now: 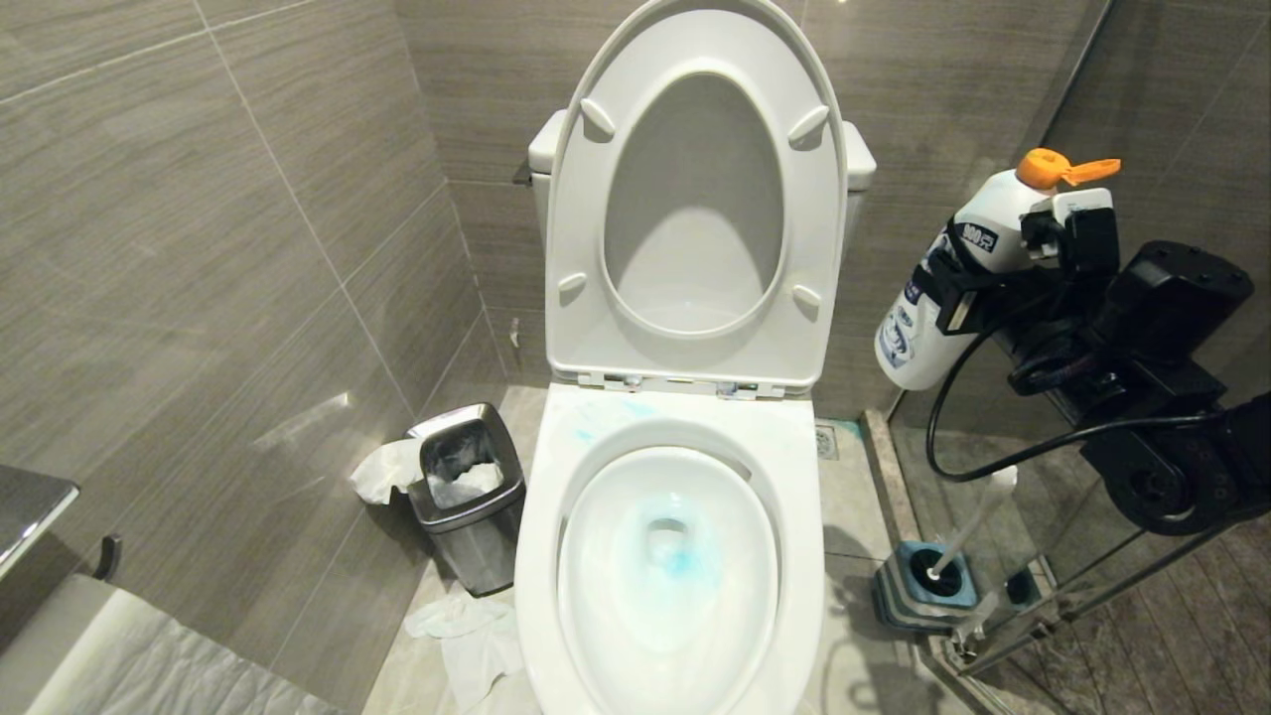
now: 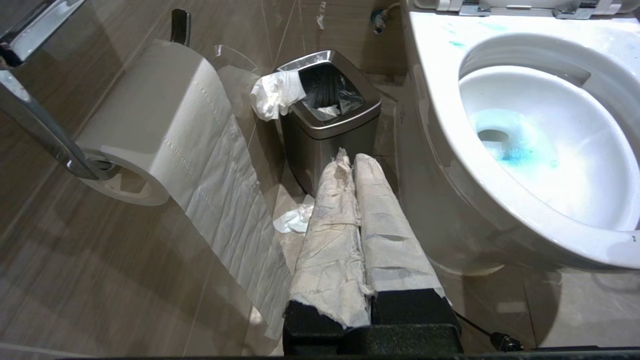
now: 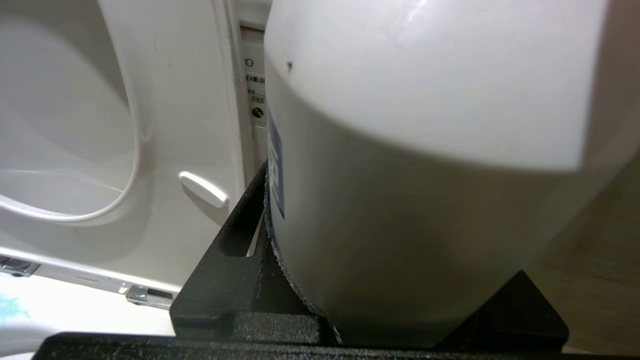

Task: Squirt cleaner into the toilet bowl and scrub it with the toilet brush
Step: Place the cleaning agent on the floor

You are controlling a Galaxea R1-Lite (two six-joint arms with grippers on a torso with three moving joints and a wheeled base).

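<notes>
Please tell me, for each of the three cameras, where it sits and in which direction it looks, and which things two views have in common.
Head view: high up, looking forward and down at the toilet bowl; the right gripper holds the cleaner bottle at right, above the toilet brush.
Left wrist view: low, beside the bowl, facing the steel bin; the shut left gripper shows, wrapped in paper.
Right wrist view: behind the bottle, facing the raised seat.
Shared: head and left wrist views both show bowl, blue cleaner and bin.
</notes>
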